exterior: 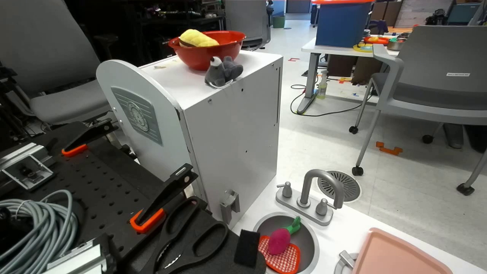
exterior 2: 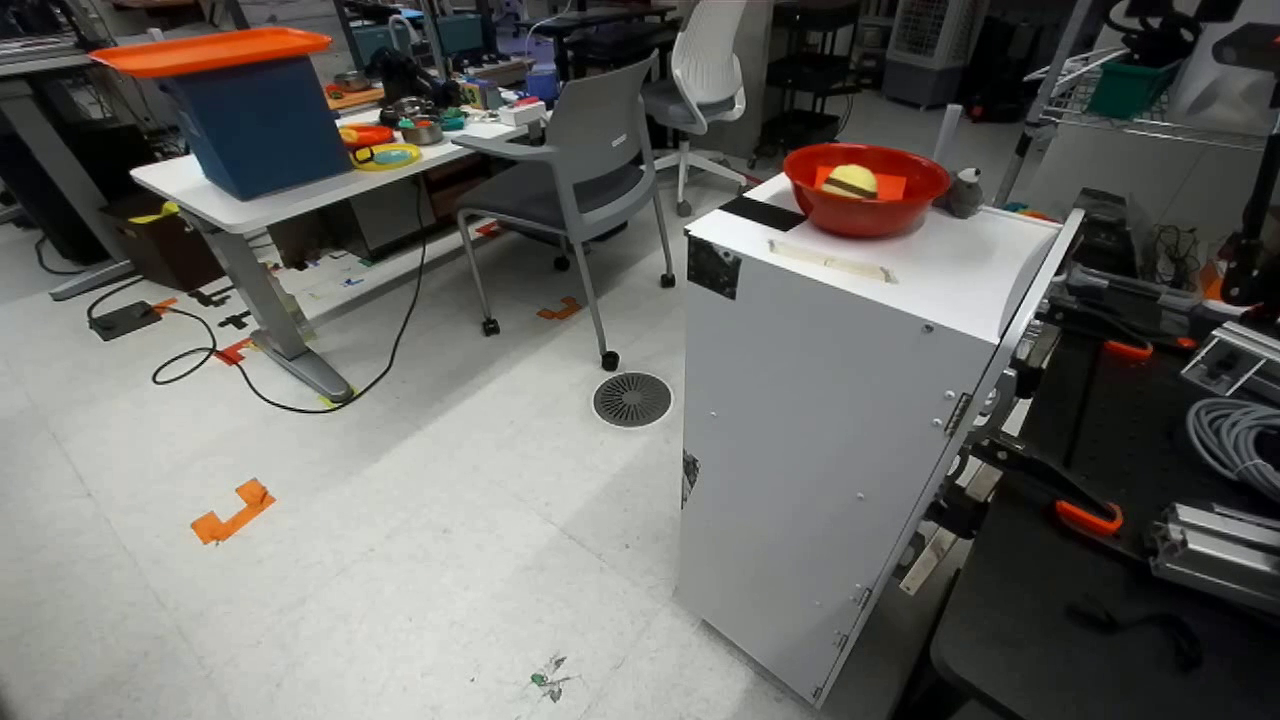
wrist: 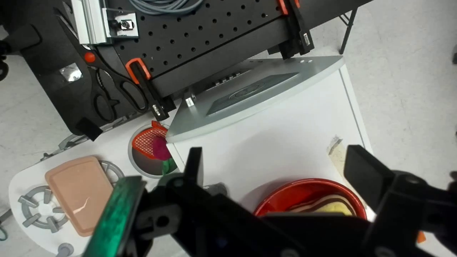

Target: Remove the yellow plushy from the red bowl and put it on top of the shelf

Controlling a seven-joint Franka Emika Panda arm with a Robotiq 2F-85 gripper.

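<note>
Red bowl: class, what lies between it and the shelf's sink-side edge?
A small grey object sits between the red bowl and that edge of the shelf, in an exterior view.

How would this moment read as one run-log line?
Gripper: open, nothing held | yellow plushy: inside red bowl | red bowl: on top of shelf | grey toy: beside red bowl | removal: not yet done

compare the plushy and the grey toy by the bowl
Colour: the plushy is yellow with dark brown striping, while the grey toy is grey with a pale tip.
Place: the plushy lies inside the bowl; the grey toy rests directly on the shelf, near its edge.
Shared: both are smaller than the bowl and look soft.
</note>
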